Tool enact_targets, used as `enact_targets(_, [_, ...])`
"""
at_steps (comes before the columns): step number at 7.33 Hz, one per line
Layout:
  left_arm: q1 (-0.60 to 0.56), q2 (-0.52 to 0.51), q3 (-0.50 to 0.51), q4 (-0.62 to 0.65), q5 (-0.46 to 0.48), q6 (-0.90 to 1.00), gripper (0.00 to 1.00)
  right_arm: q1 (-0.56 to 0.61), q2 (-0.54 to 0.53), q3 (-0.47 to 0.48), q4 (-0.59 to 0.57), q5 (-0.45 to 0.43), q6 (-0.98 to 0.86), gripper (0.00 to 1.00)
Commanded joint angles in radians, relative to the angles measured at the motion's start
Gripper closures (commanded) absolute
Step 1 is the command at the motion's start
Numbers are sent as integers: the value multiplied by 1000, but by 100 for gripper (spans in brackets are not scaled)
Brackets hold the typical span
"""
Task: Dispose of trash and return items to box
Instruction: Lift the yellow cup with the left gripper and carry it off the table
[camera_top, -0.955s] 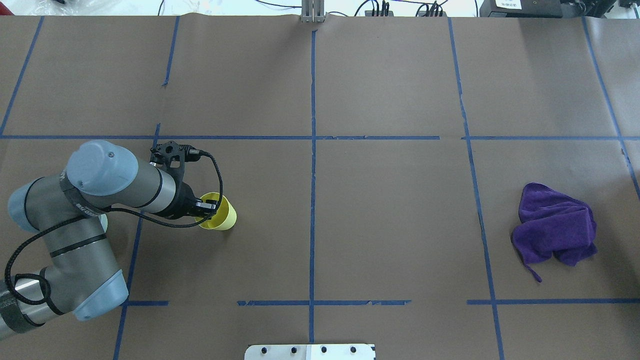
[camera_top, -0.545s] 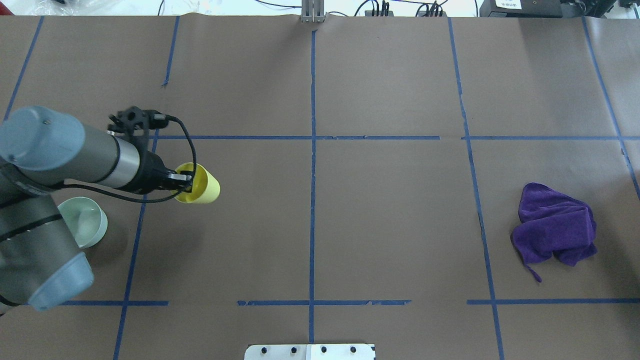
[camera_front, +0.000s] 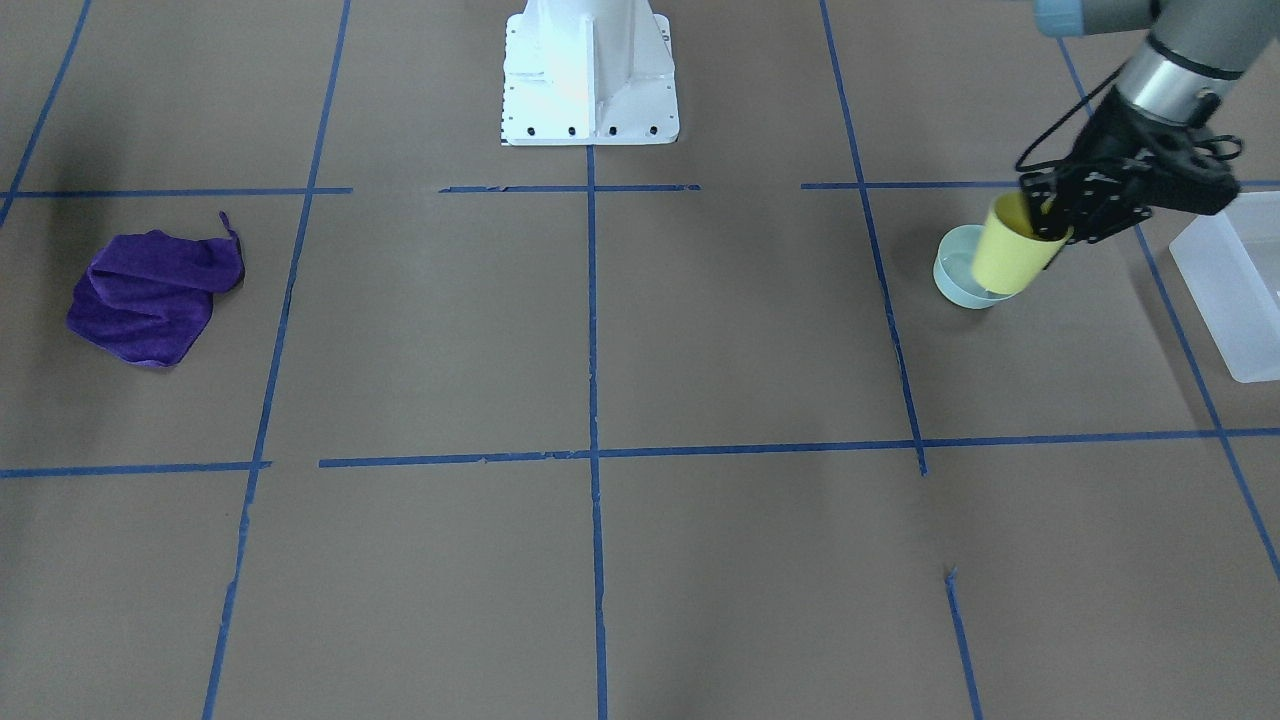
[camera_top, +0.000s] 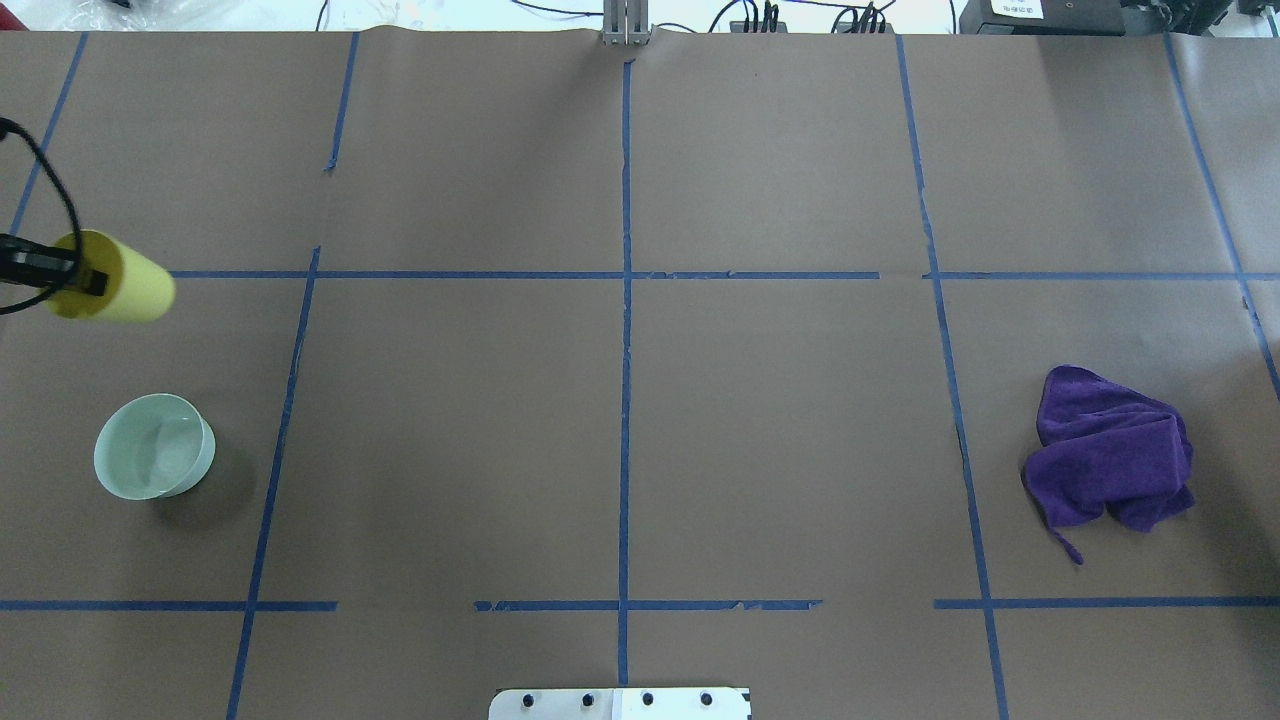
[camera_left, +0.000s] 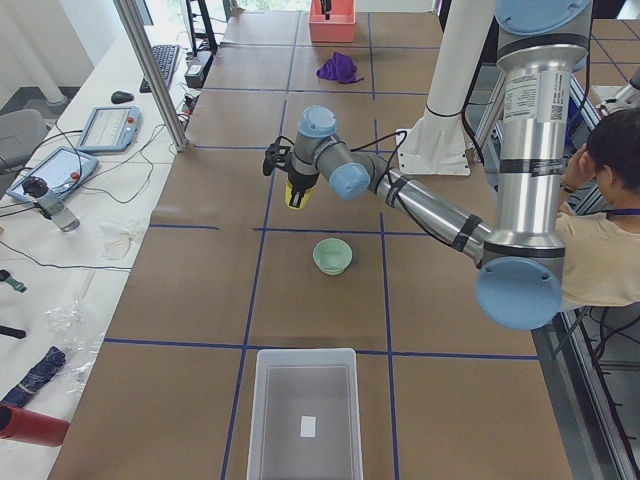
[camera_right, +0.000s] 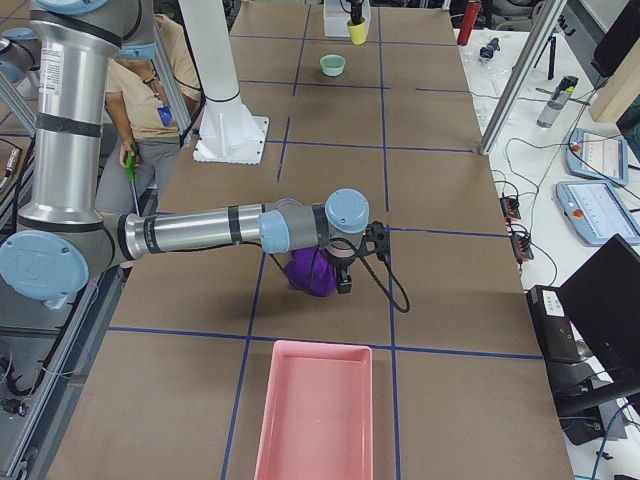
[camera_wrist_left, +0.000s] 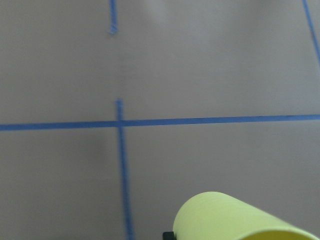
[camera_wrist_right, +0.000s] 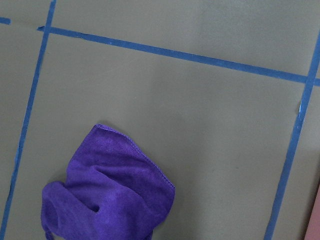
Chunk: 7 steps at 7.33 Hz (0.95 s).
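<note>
My left gripper (camera_top: 92, 280) is shut on the rim of the yellow cup (camera_top: 125, 290) and holds it tilted above the table, at the overhead view's left edge. In the front view the gripper (camera_front: 1045, 215) holds the cup (camera_front: 1005, 258) in the air, in line with the mint-green bowl (camera_front: 950, 282). The bowl (camera_top: 155, 460) stands upright on the table. The translucent box (camera_front: 1235, 290) stands beyond the cup at the table's left end, and looks almost empty in the left view (camera_left: 305, 415). My right gripper (camera_right: 340, 275) hovers by the purple cloth; I cannot tell whether it is open or shut.
A crumpled purple cloth (camera_top: 1110, 450) lies on the right side of the table and shows in the right wrist view (camera_wrist_right: 110, 200). A pink tray (camera_right: 312, 410) stands at the table's right end. The white robot base (camera_front: 590, 70) is at the near edge.
My left gripper has carried the yellow cup up and to the left, toward the table's left end. The arm has left most of the overhead view, and the bowl is uncovered.
</note>
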Motion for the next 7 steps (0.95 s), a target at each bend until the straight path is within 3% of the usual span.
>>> enact_targets(1, [-244,88,183,-1,-81,466,100,0,-1,-1,3,-1,2,0])
enact_targets(3, [-494,60,401,-1,-79,782,100,0,-2,1,4,5,68,0])
enact_targets(5, [-563,-7,637,-6,-82,958,100,-1,-1,5,7,5,97,0])
enact_targets(7, [-563,-3,728,-21,-92,951,100,-9,-1,5,15,2,111,0])
